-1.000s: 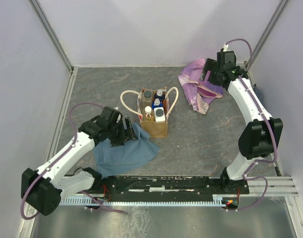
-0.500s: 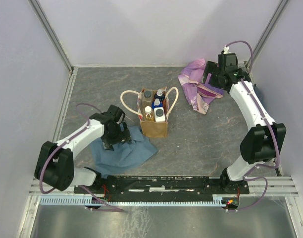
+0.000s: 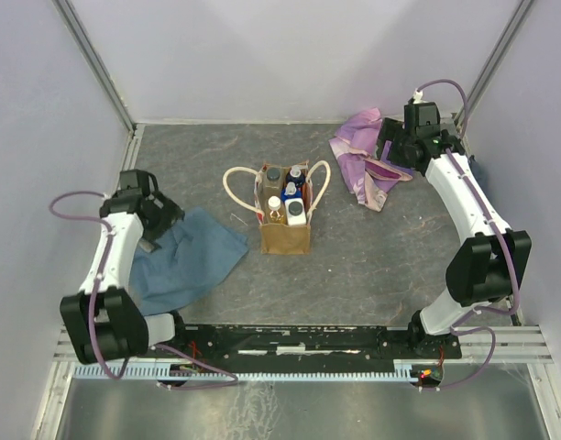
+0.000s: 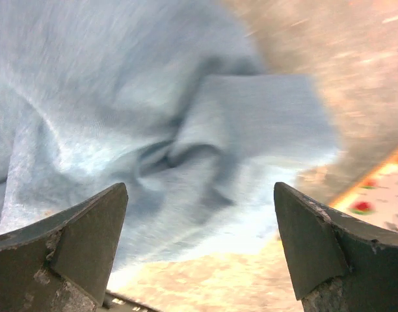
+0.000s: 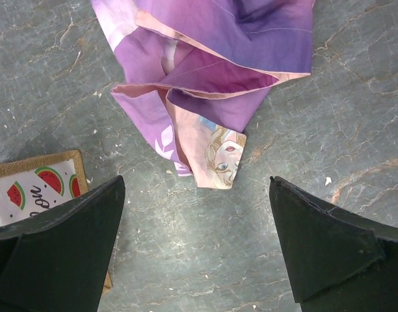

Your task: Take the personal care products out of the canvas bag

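The tan canvas bag (image 3: 286,235) stands upright mid-table, its cream handles looped out to both sides. Several small bottles (image 3: 286,197) stand inside it: blue ones, a brownish one with a dark cap, an amber one with a white cap, and a white one. My left gripper (image 3: 157,234) is open and empty over the blue cloth (image 3: 184,258), well left of the bag. The left wrist view shows its open jaws (image 4: 199,188) above the blurred blue cloth (image 4: 153,117). My right gripper (image 3: 388,147) is open and empty at the back right, over the purple-pink cloth (image 3: 365,165). Its jaws (image 5: 196,181) frame bare table.
The purple-pink cloth (image 5: 205,71) lies just ahead of the right fingers. A watermelon-print panel of the bag (image 5: 36,188) shows at the left of the right wrist view, and blurred in the left wrist view (image 4: 381,188). Walls enclose the table on three sides.
My left arm has swung left and back, away from the bag. The blue cloth has shifted left with it. The right arm has barely moved.
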Robot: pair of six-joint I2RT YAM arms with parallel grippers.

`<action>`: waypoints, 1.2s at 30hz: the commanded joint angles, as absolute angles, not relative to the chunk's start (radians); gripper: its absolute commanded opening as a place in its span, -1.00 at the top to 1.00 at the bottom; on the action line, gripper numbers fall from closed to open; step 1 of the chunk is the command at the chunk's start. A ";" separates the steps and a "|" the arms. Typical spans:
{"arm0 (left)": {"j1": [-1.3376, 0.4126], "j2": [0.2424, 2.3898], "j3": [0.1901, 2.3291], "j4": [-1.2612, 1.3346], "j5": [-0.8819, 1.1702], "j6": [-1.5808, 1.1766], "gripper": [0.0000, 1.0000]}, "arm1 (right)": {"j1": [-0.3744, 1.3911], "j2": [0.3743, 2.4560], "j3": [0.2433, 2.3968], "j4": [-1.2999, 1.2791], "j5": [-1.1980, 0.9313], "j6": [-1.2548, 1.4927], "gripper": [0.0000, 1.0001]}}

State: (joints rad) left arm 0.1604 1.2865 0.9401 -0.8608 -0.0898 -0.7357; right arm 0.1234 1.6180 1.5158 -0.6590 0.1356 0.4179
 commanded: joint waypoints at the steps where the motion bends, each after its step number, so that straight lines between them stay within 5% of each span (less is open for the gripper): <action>1: 0.117 1.148 1.075 -0.842 -0.080 -0.731 -0.99 | 0.121 1.575 1.517 -0.647 0.127 0.412 -1.00; 16: -0.418 1.249 0.884 -0.765 -0.040 -0.886 -0.99 | 0.121 1.557 1.497 -0.661 0.117 0.424 -1.00; 26: -0.359 1.481 0.926 -0.867 -0.159 -0.890 -0.99 | 0.120 1.528 1.492 -0.693 0.113 0.415 -1.00; 36: 0.064 1.511 0.975 -0.735 -0.160 -0.837 -0.99 | 0.120 1.484 1.391 -0.689 0.071 0.445 -1.00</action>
